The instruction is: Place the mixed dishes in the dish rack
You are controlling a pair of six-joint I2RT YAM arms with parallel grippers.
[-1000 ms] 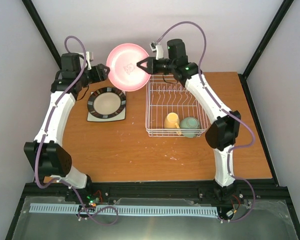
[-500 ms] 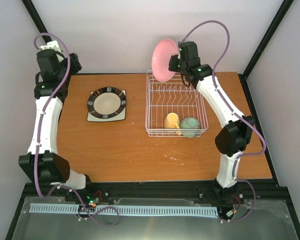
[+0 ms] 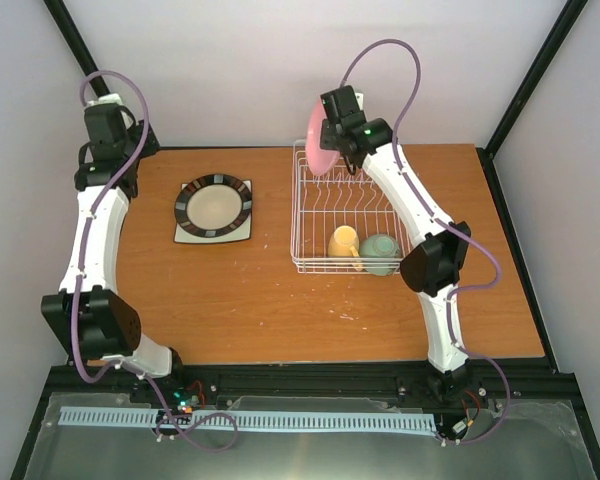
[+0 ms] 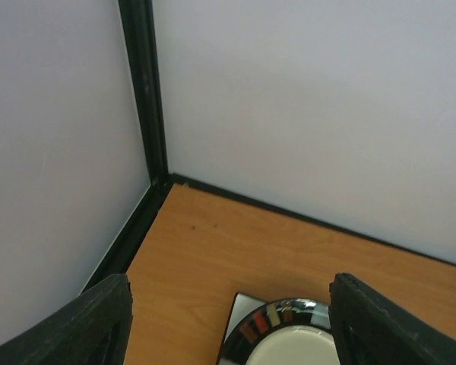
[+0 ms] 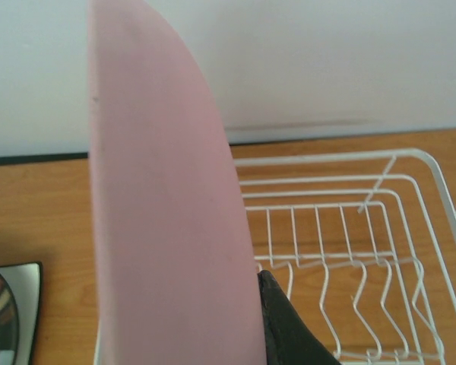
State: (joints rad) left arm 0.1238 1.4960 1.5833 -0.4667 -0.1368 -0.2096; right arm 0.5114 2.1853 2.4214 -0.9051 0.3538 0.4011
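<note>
Your right gripper (image 3: pixel 331 137), clamped on the pink plate (image 3: pixel 317 142), has swung it edge-on above the 11 o'clock corner of the dish rack (image 3: pixel 298 215), ready to slot; your left gripper (image 4: pixel 228 323) gapes empty.

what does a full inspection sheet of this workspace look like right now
surface: wooden table, a few pale specks
job's things: pink plate on edge over dish rack's far end; yellow mug and green bowl inside rack; black-rimmed plate on square plate left of rack
clutter: nothing seen
grippers: right fingers shut on pink plate; left fingers open, empty
cables: purple cables loop above both arms
surroundings: pale walls, black frame posts
</note>
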